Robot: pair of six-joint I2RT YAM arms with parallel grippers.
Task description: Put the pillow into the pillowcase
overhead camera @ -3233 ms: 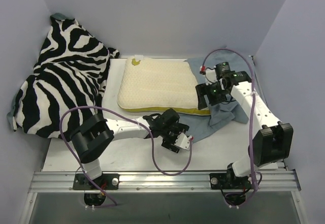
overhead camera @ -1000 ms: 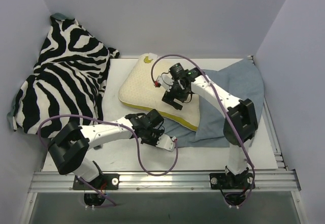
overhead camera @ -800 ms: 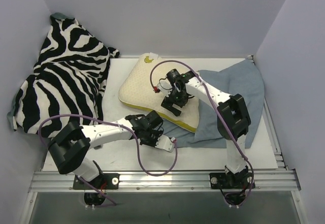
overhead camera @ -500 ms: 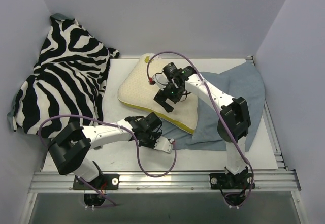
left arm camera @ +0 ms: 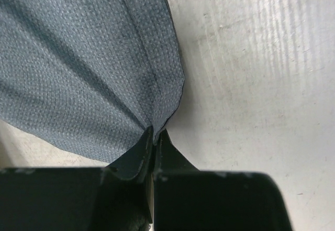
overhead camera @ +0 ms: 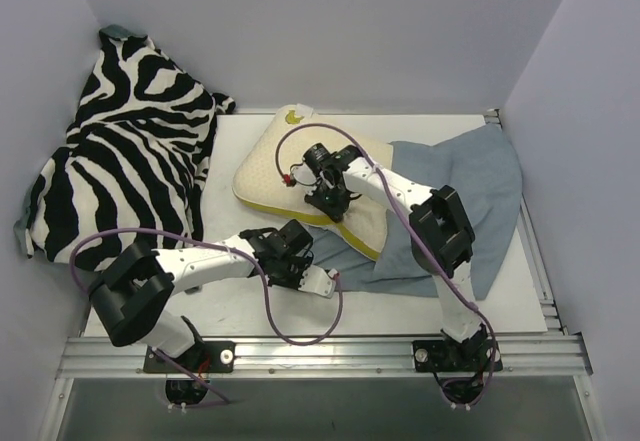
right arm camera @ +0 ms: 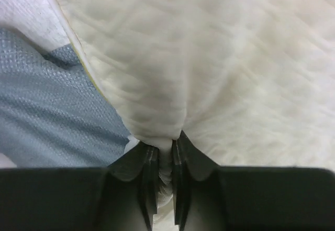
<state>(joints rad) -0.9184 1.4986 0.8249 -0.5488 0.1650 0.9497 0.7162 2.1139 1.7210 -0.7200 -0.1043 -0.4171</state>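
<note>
White surface inside pale lilac walls: pillow meets its case.
At frame centre, the right gripper clenches a fold of the cream bumpy rectangular pillow. The left gripper pinches the hem of the dusty grey-blue cloth pillowcase and should hold it taut while the pillow slides rightward.

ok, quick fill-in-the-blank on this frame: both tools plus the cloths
1. The left tool is ___ on an edge of the pillowcase.
2. The right tool grips a bunched fold of the ___.
3. In the top view, the zebra-print cloth lies to the ___ of the pillow.
Missing words: shut; pillow; left.
</note>
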